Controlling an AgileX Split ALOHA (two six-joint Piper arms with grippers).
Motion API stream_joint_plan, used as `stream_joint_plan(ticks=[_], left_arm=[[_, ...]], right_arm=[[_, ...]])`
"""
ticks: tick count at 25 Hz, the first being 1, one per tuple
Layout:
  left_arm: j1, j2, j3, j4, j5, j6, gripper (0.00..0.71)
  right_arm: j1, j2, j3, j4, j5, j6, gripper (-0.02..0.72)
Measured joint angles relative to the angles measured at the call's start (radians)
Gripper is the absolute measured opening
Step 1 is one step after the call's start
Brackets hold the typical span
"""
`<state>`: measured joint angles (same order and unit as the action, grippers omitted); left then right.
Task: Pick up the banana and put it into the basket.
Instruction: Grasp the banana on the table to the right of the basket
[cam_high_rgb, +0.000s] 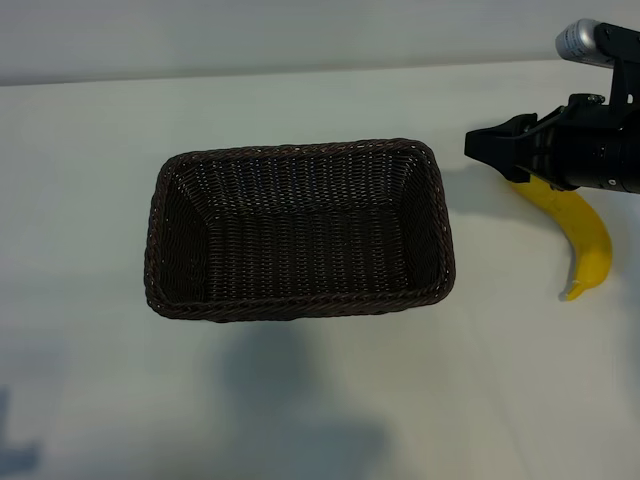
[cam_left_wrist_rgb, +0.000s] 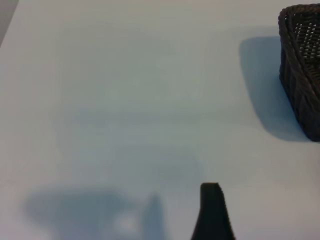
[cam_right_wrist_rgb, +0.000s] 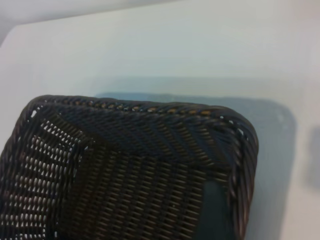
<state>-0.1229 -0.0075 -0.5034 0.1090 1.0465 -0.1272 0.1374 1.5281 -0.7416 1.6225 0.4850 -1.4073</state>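
One banana (cam_high_rgb: 585, 238) lies on the white table (cam_high_rgb: 320, 400), well right of the basket (cam_high_rgb: 298, 230) and outside it. We see the right gripper (cam_high_rgb: 478, 146) poised over the banana's upper end, fingers apart and gripping nothing. The left gripper (cam_left_wrist_rgb: 212, 212) sits off the basket's left side, jaws spread, empty.

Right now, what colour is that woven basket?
Dark brown wicker basket, braided rim; the exterior view shows it best.

A lab-like test setup: a plain white table (cam_high_rgb: 80, 400) against a bare pale wall (cam_high_rgb: 250, 35), with a black robot arm (cam_high_rgb: 600, 150) reaching over it.
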Motion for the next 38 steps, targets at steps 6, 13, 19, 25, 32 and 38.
stream_joint_plan(ticks=[6, 13, 19, 25, 32, 38], left_arm=[[0.0, 0.0, 0.0, 0.0, 0.0, 0.0, 0.539], [0.0, 0.0, 0.001, 0.0, 0.0, 0.001, 0.539], [0.04, 0.0, 0.001, 0.0, 0.0, 0.001, 0.539], [0.056, 0.0, 0.001, 0.0, 0.0, 0.001, 0.539], [0.056, 0.0, 0.001, 0.0, 0.0, 0.001, 0.539], [0.056, 0.0, 0.001, 0.0, 0.0, 0.001, 0.539]], right_arm=[[0.0, 0.0, 0.0, -0.022, 0.0, -0.015, 0.516], [0.0, 0.0, 0.0, -0.05, -0.021, -0.017, 0.516], [0.0, 0.0, -0.005, -0.129, -0.038, 0.032, 0.516], [0.0, 0.0, -0.087, -0.416, -0.023, 0.273, 0.516], [0.0, 0.001, -0.157, -0.902, -0.013, 0.661, 0.516], [0.0, 0.001, -0.157, -1.197, -0.05, 0.865, 0.516]])
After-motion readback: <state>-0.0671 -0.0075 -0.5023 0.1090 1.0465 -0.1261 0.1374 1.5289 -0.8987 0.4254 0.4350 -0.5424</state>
